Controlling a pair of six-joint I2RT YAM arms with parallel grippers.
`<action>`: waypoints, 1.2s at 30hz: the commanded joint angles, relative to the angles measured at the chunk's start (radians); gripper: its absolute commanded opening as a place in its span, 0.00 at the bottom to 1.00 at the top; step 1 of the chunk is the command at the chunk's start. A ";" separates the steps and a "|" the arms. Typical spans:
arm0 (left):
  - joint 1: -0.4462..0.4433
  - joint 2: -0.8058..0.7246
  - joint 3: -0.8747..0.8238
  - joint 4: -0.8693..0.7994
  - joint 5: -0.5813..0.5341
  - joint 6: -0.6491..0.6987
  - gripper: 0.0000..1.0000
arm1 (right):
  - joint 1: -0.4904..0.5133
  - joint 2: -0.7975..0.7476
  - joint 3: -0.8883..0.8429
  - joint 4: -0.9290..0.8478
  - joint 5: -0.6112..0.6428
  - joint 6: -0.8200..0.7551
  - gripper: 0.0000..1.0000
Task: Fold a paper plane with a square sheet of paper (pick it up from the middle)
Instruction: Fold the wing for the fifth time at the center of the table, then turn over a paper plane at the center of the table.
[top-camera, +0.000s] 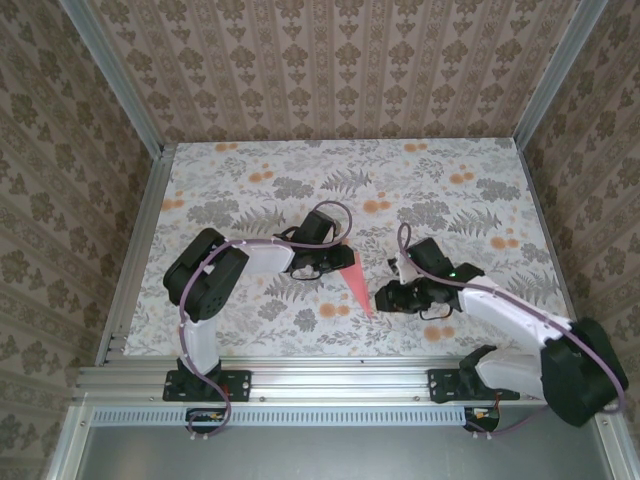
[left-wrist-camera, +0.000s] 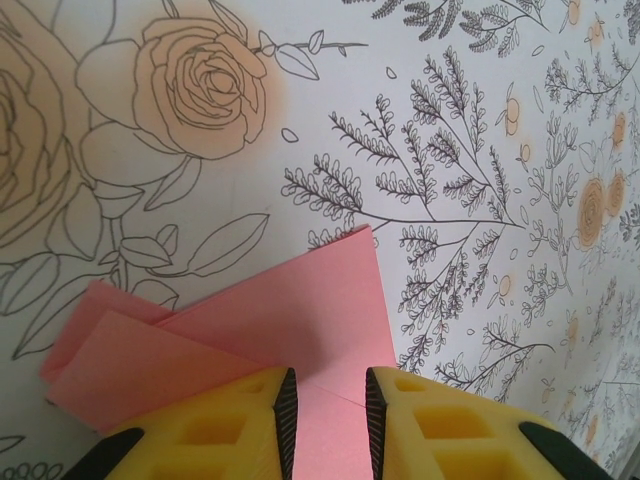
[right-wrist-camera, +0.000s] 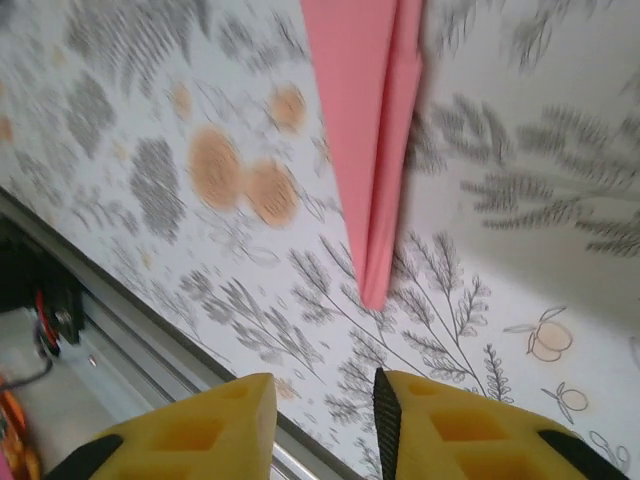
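Centrally, on the flower-printed table (top-camera: 240, 190), lies the paper plane (top-camera: 355, 284). It is a narrow salmon-pink dart, with its nose toward the arm bases and its broad tail toward the far side, set between my two grippers.

Handling: I judge it very light, limp across its flat wings and stiffer along the layered centre crease. It should slide readily on the smooth cover, and it would likely crumple or spring open if squeezed off-axis. I would therefore take it at the middle of its length, across the crease.

Left gripper (left-wrist-camera: 330, 405): at the tail. Its jaws stand a little apart, straddling the pink layers, and I cannot tell whether they pinch anything.

Right gripper (right-wrist-camera: 325, 410): near the nose. Its jaws are parted with nothing between them, and the pointed tip lies ahead of them.

Appearance: plain unprinted paper, with overlapping flaps at the tail and a long sharp fold running down to the point.
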 joint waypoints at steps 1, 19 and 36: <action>0.005 -0.021 0.019 -0.095 -0.031 0.039 0.28 | -0.010 -0.129 0.065 -0.075 0.193 -0.042 0.45; -0.056 -0.148 0.173 -0.422 -0.155 0.110 0.52 | -0.108 -0.111 -0.072 0.197 0.266 0.131 1.00; -0.227 -0.024 0.387 -0.830 -0.446 -0.110 0.75 | -0.122 0.003 -0.085 0.212 0.340 0.209 1.00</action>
